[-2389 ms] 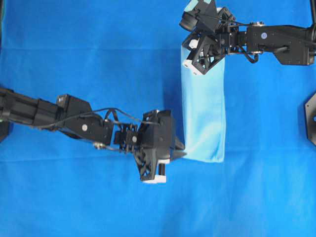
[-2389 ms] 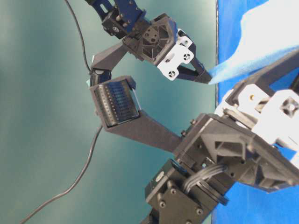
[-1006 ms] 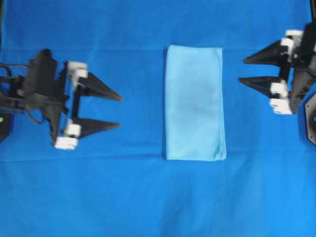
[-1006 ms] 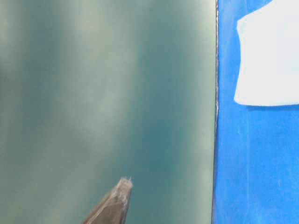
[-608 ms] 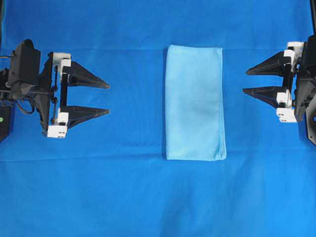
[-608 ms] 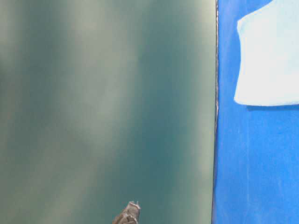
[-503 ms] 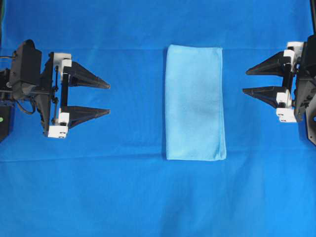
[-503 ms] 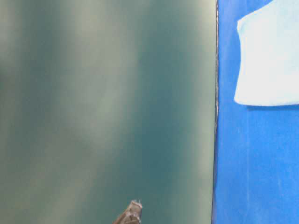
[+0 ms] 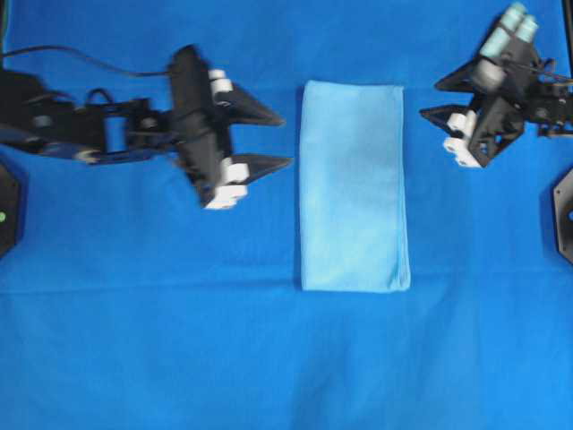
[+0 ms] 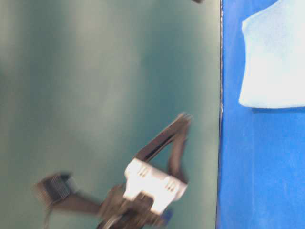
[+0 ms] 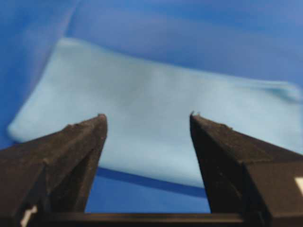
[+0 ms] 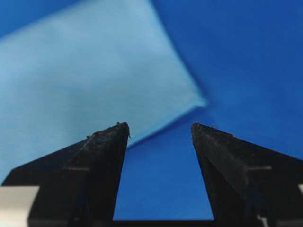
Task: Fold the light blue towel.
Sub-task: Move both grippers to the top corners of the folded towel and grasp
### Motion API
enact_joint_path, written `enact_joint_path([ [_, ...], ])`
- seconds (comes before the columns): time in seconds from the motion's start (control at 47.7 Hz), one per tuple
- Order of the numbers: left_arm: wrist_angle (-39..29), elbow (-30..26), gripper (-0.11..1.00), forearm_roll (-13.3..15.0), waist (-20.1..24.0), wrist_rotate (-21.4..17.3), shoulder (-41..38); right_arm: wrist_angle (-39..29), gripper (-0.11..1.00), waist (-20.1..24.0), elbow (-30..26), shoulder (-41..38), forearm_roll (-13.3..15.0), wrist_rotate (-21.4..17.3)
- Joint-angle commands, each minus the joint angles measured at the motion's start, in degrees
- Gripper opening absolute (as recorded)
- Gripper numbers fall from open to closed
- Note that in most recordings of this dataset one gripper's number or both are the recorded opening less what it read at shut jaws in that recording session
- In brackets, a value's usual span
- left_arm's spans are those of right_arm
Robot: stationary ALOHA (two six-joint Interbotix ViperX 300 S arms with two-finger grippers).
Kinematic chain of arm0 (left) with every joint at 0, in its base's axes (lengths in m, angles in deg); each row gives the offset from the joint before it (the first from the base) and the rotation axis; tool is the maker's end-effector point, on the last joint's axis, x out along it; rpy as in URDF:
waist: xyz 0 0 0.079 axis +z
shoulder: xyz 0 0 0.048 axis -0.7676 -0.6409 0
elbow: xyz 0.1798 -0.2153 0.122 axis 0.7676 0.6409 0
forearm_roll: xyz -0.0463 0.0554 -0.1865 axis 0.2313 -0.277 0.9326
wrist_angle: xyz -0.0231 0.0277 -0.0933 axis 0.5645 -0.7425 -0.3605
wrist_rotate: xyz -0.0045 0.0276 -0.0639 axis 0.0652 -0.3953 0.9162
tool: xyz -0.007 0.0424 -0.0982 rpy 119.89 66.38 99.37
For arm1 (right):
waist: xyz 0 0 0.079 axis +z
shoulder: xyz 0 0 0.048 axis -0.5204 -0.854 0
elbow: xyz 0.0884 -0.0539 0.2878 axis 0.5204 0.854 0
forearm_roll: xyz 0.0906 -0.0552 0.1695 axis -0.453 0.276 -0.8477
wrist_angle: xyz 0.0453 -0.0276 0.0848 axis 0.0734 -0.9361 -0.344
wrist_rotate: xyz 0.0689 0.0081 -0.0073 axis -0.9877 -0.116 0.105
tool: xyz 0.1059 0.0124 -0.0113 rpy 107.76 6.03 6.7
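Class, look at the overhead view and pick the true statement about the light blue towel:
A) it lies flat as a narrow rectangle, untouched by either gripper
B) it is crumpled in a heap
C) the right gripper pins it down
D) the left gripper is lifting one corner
A: the light blue towel lies flat and rectangular, with the left gripper and right gripper both open and off it.

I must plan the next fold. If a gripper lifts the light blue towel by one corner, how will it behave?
The towel will probably hang limp, since it lies thin and flat on the dark blue cloth. Its folded layers may slide apart, as nothing holds them. It seems light, with hardly any thickness at its edges.
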Motion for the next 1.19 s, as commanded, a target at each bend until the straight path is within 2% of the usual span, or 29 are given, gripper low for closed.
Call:
enact_joint_path([
  [0.0, 0.2, -3.3, 0.68, -0.1, 2.3, -0.1, -3.2, 0.3, 0.60, -1.8, -3.0, -4.9, 1.7, 0.2],
  [0.147, 0.2, -6.5, 0.68, -0.1, 5.3, -0.1, -8.4, 1.2, 0.60, -3.8, -5.8, -12.9, 3.6, 0.2],
  [0.398, 0.3, -11.6, 0.68, -0.1, 8.4, -0.2, -17.1, 5.9, 0.60, -6.6, -8.6, -21.2, 4.5, 0.2],
  [0.671, 0.5, -14.8, 0.68, -0.1, 11.6, -0.4, -22.4, 9.0, 0.60, -8.7, -10.3, -25.9, 5.4, 0.3],
  [0.838, 0.5, -15.6, 0.67, -0.1, 12.0, -0.5, -23.9, 8.9, 0.60, -9.4, -11.2, -27.9, 5.4, 0.3],
  [0.922, 0.4, -16.1, 0.64, -0.1, 12.0, -0.6, -25.0, 8.9, 0.58, -9.5, -11.2, -28.0, 5.4, 0.3],
  [0.964, 0.5, -16.2, 0.58, -0.1, 12.0, -0.7, -25.7, 9.0, 0.54, -9.4, -11.0, -28.0, 5.4, 0.3],
  [1.006, 0.5, -16.3, 0.51, -0.1, 12.0, -1.0, -26.2, 9.0, 0.44, -9.4, -10.9, -28.0, 5.4, 0.3],
  [1.132, 0.5, -16.2, 0.20, -0.1, 11.7, -2.9, -26.6, 9.1, 0.10, -9.5, -10.0, -27.8, 5.4, 0.3],
  [1.174, 0.4, -16.1, 0.11, -0.1, 11.6, -3.5, -26.5, 9.2, 0.05, -9.4, -9.8, -27.6, 5.4, 0.3],
])
